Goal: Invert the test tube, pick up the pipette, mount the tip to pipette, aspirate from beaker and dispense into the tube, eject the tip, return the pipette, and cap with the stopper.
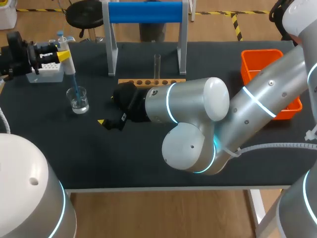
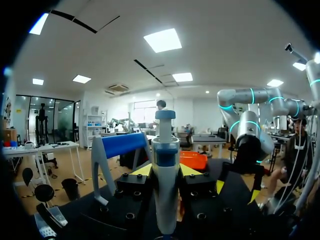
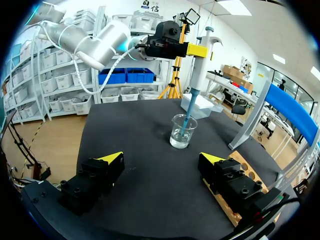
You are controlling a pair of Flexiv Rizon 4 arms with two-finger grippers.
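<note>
My left gripper (image 1: pixel 63 55) is shut on the white pipette (image 1: pixel 66 58), held upright at the table's far left. Its blue tip (image 1: pixel 76 89) dips into the water of the glass beaker (image 1: pixel 78 100). In the left wrist view the pipette (image 2: pixel 165 165) stands between the two yellow fingertips (image 2: pixel 142 170). My right gripper (image 3: pixel 161 161) is open and empty, low over the table, facing the beaker (image 3: pixel 181 132) a short way ahead. The glass test tube (image 1: pixel 157 66) stands upright in the wooden rack (image 1: pixel 151 82), behind the right arm's wrist.
A white tip box (image 1: pixel 47 72) sits at the far left behind the beaker. A frame with a blue roll (image 1: pixel 145 12) stands at the back centre. An orange bin (image 1: pixel 267 62) is at the back right. My right arm (image 1: pixel 208 106) spans the table's middle.
</note>
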